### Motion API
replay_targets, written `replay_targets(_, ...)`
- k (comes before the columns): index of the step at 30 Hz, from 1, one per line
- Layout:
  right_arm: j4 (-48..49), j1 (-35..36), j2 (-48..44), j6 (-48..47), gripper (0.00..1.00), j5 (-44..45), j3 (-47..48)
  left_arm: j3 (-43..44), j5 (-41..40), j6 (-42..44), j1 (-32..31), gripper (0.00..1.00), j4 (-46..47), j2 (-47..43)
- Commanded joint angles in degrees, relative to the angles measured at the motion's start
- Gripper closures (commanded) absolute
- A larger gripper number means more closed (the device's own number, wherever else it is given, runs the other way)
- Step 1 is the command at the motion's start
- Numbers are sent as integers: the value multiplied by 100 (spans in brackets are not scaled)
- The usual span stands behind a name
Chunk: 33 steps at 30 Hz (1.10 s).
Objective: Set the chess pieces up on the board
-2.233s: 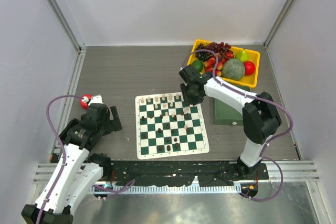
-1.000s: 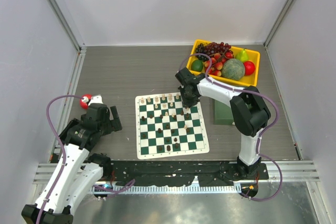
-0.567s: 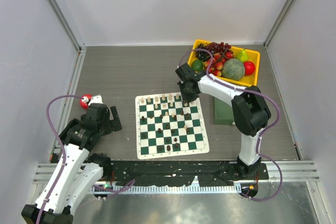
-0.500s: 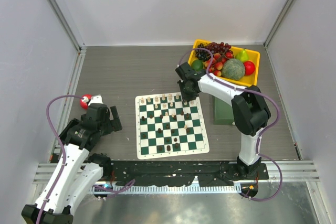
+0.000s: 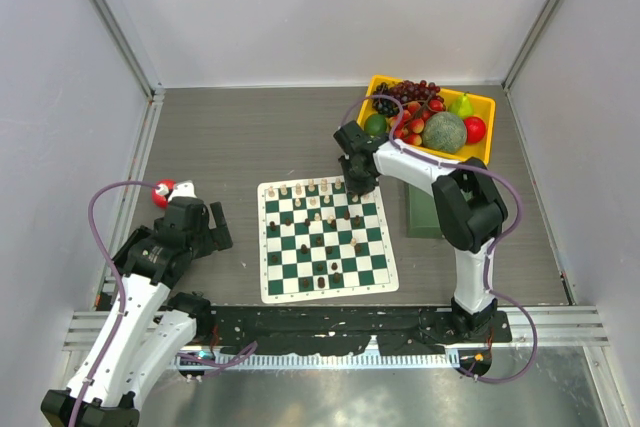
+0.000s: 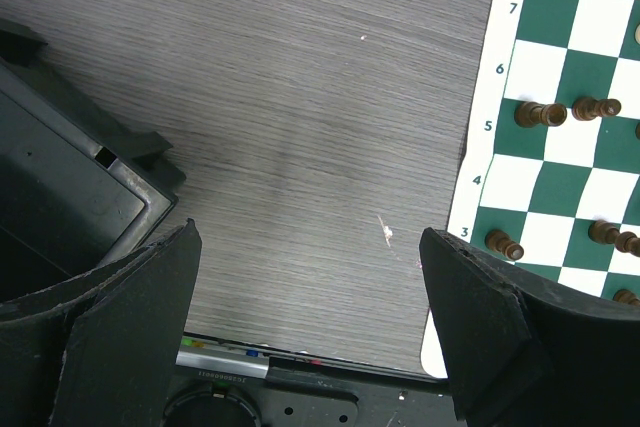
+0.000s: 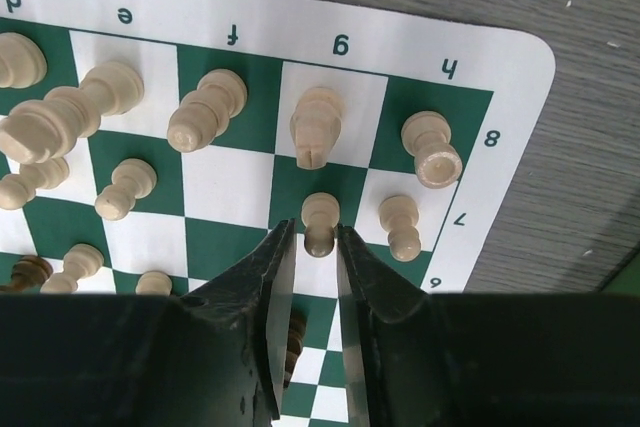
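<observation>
The board (image 5: 327,239) lies flat mid-table with cream and dark chess pieces on it. In the right wrist view, cream pieces stand along rank 8 of the board (image 7: 515,97): a knight (image 7: 317,126) on g8 and a rook (image 7: 432,150) on h8. My right gripper (image 7: 316,239) is over the far right corner (image 5: 357,169), its fingers closed narrowly on a cream pawn (image 7: 319,219) that stands on g7 beside another pawn (image 7: 401,221) on h7. My left gripper (image 6: 310,322) is open and empty over bare table left of the board (image 6: 500,247). Dark pawns (image 6: 540,113) stand near that edge.
A yellow tray (image 5: 487,152) of fruit sits at the far right, with a green bin (image 5: 428,215) just below it, right of the board. A red ball (image 5: 161,191) lies by the left arm. A black box fills the left of the left wrist view.
My right gripper has shifted slightly from the board's right side toward its far right corner. The left arm has not moved.
</observation>
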Motion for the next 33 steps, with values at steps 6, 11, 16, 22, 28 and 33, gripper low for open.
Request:
replay_targets(6,-74,-9,-325,-19,59,37,236,13,-16,98,28,1,239,8)
replay_targets(11,-372,78,-974,-81,55,28,289,13,-7,98,28,1,239,-1)
replay_targets(16,-628,403,-1573,-11,54,63,-105,13,28,98,28,1,257,17)
replay_targets(22,-628,799,-1890,340,54,-305,-870,13,37,106,28,1,265,-18)
replay_targets(28,-461,993,-1820,420,55,-447,-1284,4,63,107,28,1,274,-27)
replay_targets(33,-391,1054,-1636,376,55,-736,-1372,4,55,107,28,1,274,-54)
